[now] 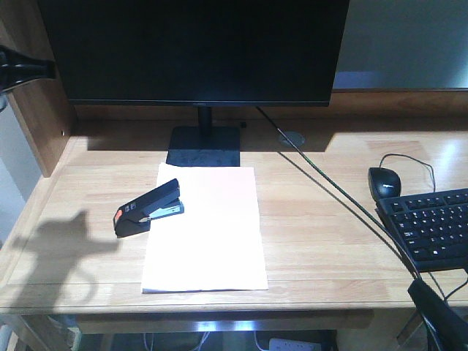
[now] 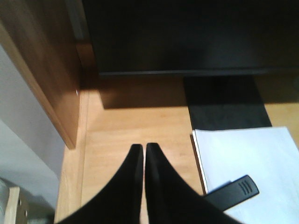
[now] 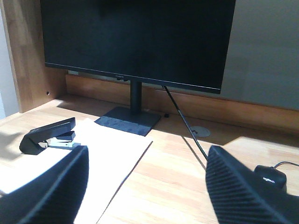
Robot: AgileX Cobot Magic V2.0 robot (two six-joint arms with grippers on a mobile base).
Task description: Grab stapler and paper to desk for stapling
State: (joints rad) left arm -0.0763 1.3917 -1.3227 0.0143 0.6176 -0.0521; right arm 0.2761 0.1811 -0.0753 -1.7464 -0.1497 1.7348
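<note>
The black stapler [image 1: 148, 208] with an orange-red end lies across the left edge of the white paper [image 1: 205, 230] on the light-wood desk [image 1: 322, 219]. My left gripper [image 2: 143, 147] is shut and empty, above bare desk left of the paper [image 2: 252, 158]. The stapler's end [image 2: 233, 191] shows at its lower right. My right gripper [image 3: 147, 151] is wide open and empty, in front of the desk, right of the paper [image 3: 107, 154]. The stapler [image 3: 46, 133] lies ahead of it to the left.
A black monitor [image 1: 197, 44] on its stand [image 1: 205, 146] fills the back. A black mouse [image 1: 385, 180] and keyboard [image 1: 431, 227] lie at the right. A thin cable [image 1: 329, 186] runs diagonally across the desk. A wooden side panel [image 1: 36, 124] stands at the left.
</note>
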